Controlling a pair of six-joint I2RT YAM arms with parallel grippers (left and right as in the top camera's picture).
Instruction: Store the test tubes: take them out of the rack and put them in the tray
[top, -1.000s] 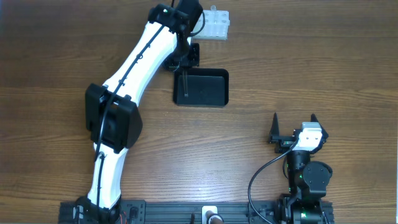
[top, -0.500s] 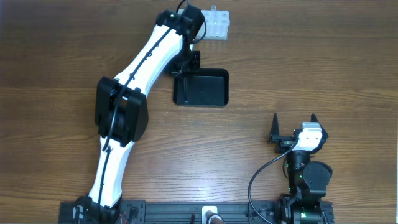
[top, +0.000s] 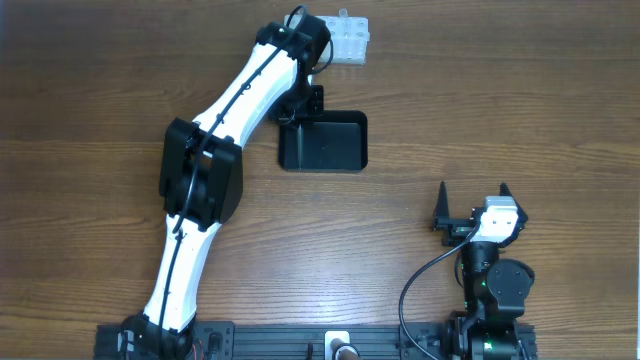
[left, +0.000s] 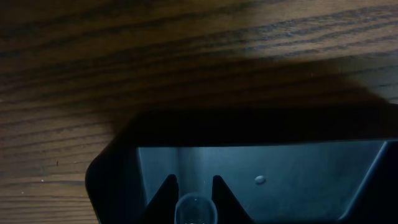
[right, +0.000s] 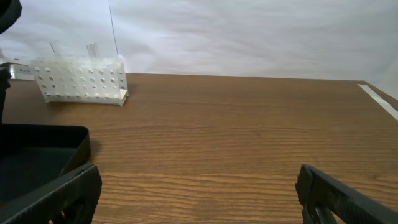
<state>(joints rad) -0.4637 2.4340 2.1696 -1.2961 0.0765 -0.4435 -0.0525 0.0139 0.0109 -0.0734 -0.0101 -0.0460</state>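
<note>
Our left gripper (left: 193, 182) is pinching a test tube (left: 194, 208) just over the tray's (left: 298, 177) left end. The tube looks to run along the fingers, so probably lower and release. The rack (top: 347, 40) is just beyond the tray. The right gripper (top: 472, 202) is spread wide, well apart.

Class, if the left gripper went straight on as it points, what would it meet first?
Probably the tray floor, with the test tube in the left gripper touching first; depth is unclear.
</note>
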